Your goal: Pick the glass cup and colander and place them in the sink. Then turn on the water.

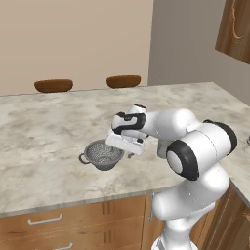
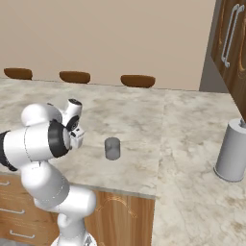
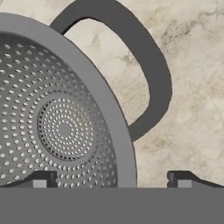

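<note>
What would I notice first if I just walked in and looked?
The big white robot arm, bending down over the marble counter. Its open end effector hangs right above the colander, one fingertip over the holey bowl and one outside the rim, near a loop handle. The little glass cup stands alone farther along the counter, and a tall paper towel roll waits at the right.

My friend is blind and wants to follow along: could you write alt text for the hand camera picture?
Close-up from above of a round grey perforated colander on a beige marbled counter, one dark loop handle arching from its rim. The open pincer straddles the rim, one dark fingertip over the bowl, the other over the counter.
</note>
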Robot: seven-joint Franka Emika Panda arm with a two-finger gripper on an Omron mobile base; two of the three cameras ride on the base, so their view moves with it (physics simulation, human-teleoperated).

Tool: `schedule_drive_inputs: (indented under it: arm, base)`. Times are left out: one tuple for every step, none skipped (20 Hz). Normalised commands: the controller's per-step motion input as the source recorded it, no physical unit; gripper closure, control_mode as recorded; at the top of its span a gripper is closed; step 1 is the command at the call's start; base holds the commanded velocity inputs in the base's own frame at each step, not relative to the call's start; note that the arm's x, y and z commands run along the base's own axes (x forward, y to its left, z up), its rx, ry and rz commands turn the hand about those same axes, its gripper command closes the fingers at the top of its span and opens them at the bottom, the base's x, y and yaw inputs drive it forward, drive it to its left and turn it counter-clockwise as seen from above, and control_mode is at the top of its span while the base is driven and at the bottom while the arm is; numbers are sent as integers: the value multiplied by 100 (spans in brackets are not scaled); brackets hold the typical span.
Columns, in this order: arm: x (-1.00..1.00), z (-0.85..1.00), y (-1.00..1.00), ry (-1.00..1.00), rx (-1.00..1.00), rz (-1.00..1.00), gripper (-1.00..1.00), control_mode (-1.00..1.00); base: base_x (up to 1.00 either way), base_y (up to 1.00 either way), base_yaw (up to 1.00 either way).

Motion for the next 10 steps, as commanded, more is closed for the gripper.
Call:
schedule_drive_inputs:
  arm:
    - [0,-18,16,0,0,0,-100,-100]
    - [0,-19,13,0,0,0,-100,-100]
    - [0,-20,11,0,0,0,-100,-100]
    - [0,-18,6,0,0,0,-100,-100]
    - [0,-20,1,0,1,0,-100,-100]
    - [0,-19,0,0,0,0,-100,-100]
    - [0,-16,0,0,0,0,-100,-100]
    - [0,-16,0,0,0,0,-100,-100]
    - [0,-17,0,0,0,0,-100,-100]
    - [0,-17,0,0,0,0,-100,-100]
  base:
    - [0,0,0]
    - [0,0,0]
    - [0,0,0]
    - [0,0,0]
    - [0,0,0]
    - [0,0,0]
    - [0,0,0]
    - [0,0,0]
    - [0,0,0]
    - [0,0,0]
